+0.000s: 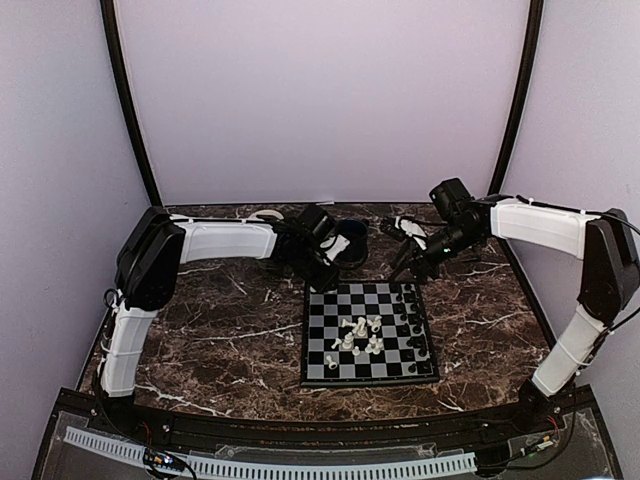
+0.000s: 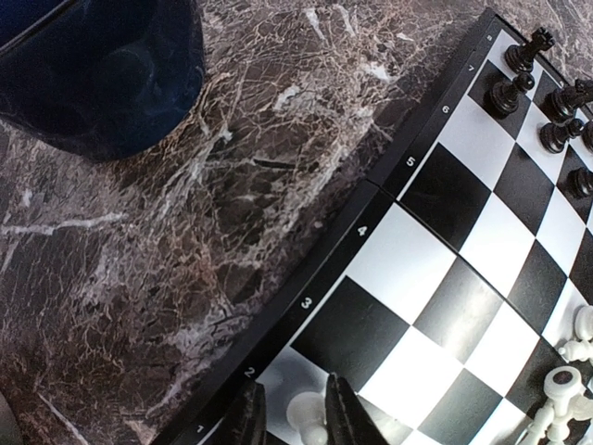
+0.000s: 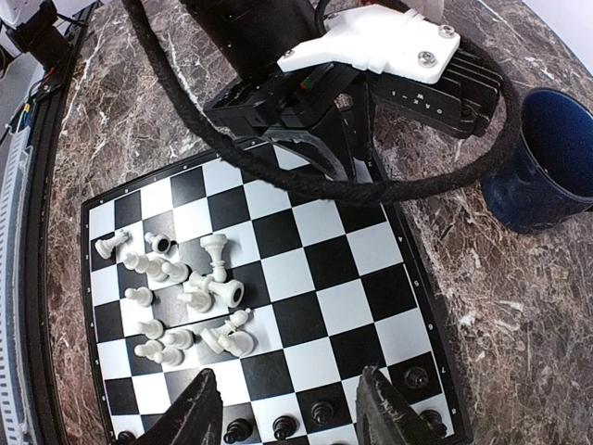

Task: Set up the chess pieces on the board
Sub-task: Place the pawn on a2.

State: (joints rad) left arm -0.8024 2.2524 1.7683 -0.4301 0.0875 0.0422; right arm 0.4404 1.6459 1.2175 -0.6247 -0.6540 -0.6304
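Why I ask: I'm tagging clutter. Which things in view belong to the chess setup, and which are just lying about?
For the job: the board; the white chess pieces heaped mid-board; the black chess pieces along one edge.
Lying about: the dark blue mug, on the table beside the board.

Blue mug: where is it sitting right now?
In the top view the blue mug stands on the marble table just past the board's far edge, toward its left corner, close beside the left tool.
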